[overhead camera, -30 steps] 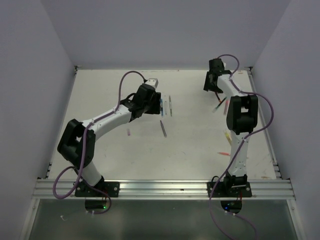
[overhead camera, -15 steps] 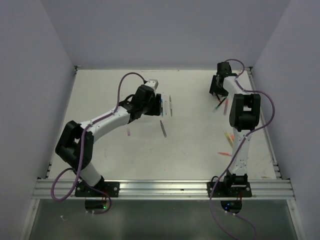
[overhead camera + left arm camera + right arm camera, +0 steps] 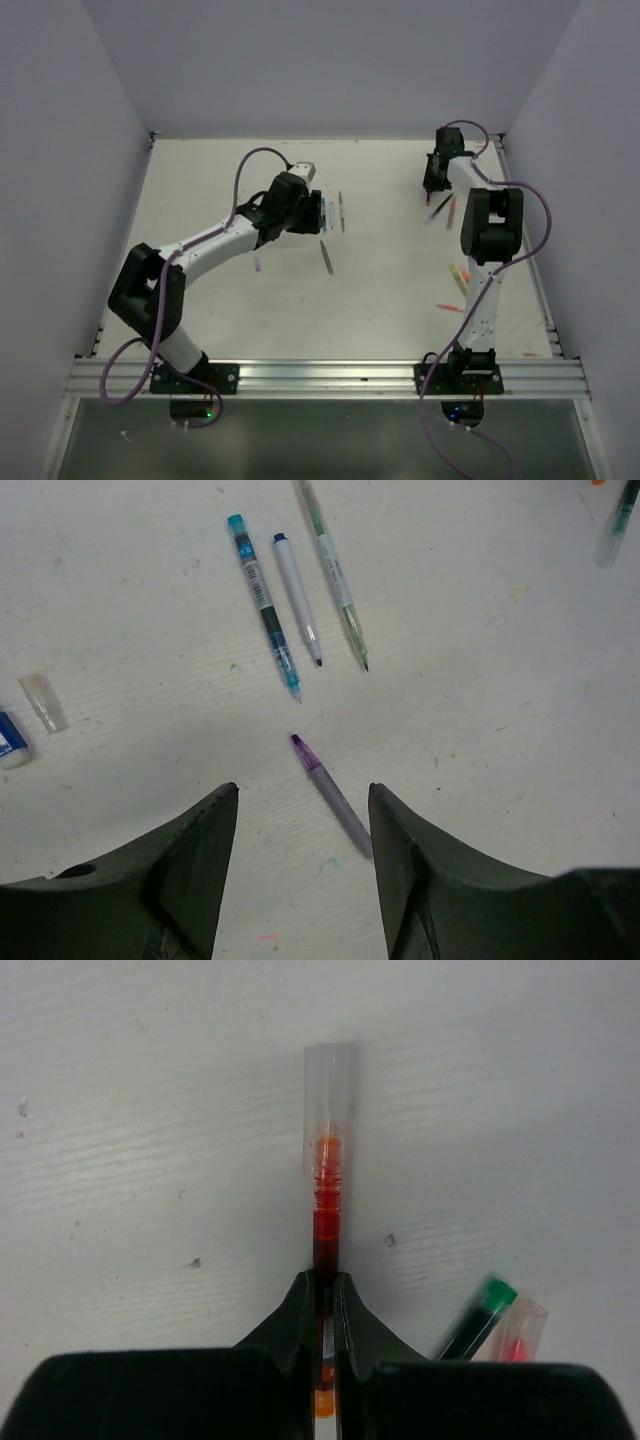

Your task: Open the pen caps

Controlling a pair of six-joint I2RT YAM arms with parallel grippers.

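One moment back your right gripper [image 3: 326, 1288] stood wide; now it clamps the red pen [image 3: 325, 1218] near the surface's [image 3: 150, 1110] far right corner, cap [image 3: 328, 1085] still on, ready for pulling. Left gripper [image 3: 303, 805] hangs open.

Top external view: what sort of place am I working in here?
Most likely a purpose-built robot test cell: plain walls box in a white table on three sides, both arms are bolted to an aluminium rail at its near edge, and loose pens lie on it.
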